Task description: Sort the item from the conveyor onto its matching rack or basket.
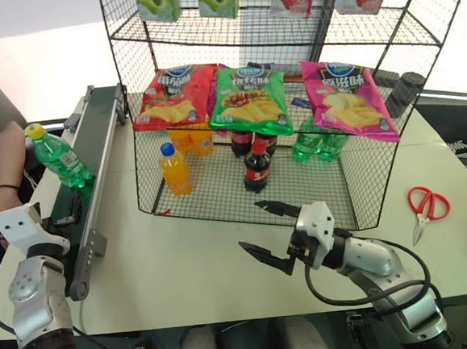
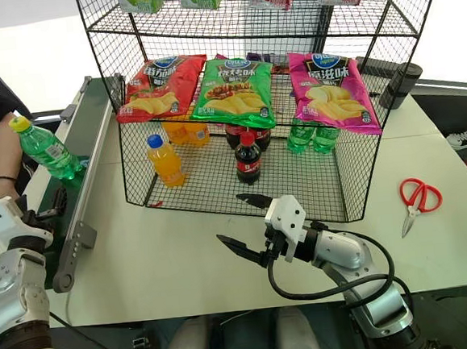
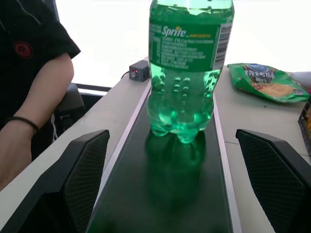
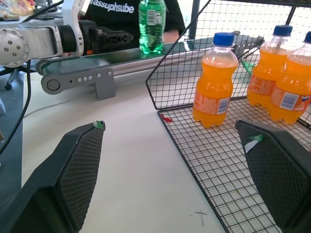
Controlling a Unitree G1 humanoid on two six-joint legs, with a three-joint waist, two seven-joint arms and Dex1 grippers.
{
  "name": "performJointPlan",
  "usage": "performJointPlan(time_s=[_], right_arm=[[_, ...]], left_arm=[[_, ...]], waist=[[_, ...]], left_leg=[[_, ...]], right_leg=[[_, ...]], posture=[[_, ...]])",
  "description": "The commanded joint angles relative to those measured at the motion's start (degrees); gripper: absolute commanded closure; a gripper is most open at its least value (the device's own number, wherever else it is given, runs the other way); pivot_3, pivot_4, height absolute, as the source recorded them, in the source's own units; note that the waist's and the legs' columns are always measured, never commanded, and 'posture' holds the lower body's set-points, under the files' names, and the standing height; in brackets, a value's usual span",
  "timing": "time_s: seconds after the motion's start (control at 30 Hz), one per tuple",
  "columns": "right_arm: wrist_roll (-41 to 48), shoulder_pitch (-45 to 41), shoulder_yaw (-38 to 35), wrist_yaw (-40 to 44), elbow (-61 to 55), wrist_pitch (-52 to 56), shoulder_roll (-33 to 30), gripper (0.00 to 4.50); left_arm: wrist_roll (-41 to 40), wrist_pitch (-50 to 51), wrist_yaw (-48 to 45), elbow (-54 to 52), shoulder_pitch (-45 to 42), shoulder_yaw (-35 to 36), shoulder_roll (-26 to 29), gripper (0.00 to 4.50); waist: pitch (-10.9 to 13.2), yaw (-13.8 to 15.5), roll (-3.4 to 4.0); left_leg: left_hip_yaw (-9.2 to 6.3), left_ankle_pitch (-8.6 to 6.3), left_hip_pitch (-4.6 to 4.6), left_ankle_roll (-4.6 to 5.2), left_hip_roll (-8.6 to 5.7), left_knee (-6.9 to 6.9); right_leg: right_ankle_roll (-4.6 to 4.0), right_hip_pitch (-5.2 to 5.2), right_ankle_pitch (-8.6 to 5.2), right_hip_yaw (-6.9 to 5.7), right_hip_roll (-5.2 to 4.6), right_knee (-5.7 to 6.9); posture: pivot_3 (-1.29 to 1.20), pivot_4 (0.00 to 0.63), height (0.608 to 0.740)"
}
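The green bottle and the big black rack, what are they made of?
The green bottle looks like clear, shiny plastic: light shines through it and bubbles show inside. Its label looks like thin printed film. The black rack looks like thin metal wire with a black coating, crossed into a grid you can see through; paint or plastic coating, I can't tell.

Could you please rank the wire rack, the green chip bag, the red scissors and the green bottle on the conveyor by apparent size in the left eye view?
1. wire rack
2. green chip bag
3. green bottle
4. red scissors
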Motion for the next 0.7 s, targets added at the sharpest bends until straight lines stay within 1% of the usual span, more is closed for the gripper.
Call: performJointPlan(time_s=[0.03,0.33,0.43,0.47,0.5,0.7], right_arm=[[1.0,-1.0,0.1,0.1,-1.8,-0.1,0.5,0.00],[1.4,-1.5,0.4,0.3,-1.5,0.3,0.6,0.00],[1.4,-1.5,0.4,0.4,-1.5,0.4,0.6,0.00],[1.4,-1.6,0.4,0.4,-1.5,0.4,0.6,0.00],[1.4,-1.6,0.4,0.4,-1.5,0.4,0.6,0.00],[1.8,-1.7,0.1,0.2,-2.2,1.2,0.5,0.00]], left_arm=[[0.8,-2.3,-0.7,-1.3,-0.6,-0.1,1.5,0.05],[0.8,-2.3,0.7,-1.6,-0.7,-0.1,1.4,0.05],[0.8,-2.1,1.3,-1.3,-0.8,0.0,1.4,0.83],[0.8,-2.1,1.4,-1.3,-0.8,0.0,1.3,1.30],[0.7,-2.0,1.5,-1.4,-0.8,-0.1,1.3,1.62],[-0.1,-3.1,0.9,-3.1,-1.2,0.3,1.6,1.66]], waist=[[0.0,0.0,0.00],[0.0,-0.1,0.00],[0.0,-0.1,0.01],[0.0,0.0,0.00],[0.0,0.0,0.00],[0.0,0.1,0.00]], left_leg=[[0.00,0.00,0.00,0.00,0.00,0.00],[0.00,0.00,0.00,0.00,0.00,-0.01],[0.00,0.00,0.00,0.00,0.00,-0.01],[0.00,0.00,-0.01,0.00,0.00,-0.01],[0.00,0.00,-0.01,0.00,-0.01,-0.01],[0.00,0.00,0.00,0.00,-0.03,-0.01]], right_leg=[[0.00,0.00,0.00,0.00,0.00,0.00],[0.00,0.00,0.00,0.00,-0.01,0.00],[0.00,-0.01,0.00,0.00,-0.01,0.00],[0.00,-0.01,0.00,0.00,-0.02,0.00],[0.00,-0.01,0.00,-0.01,-0.02,0.00],[-0.01,0.00,0.00,-0.02,-0.06,0.00]], posture=[[0.00,0.150,0.740],[0.00,0.150,0.740],[0.00,0.150,0.740],[0.00,0.150,0.740],[0.00,0.150,0.740],[0.00,0.150,0.740]])
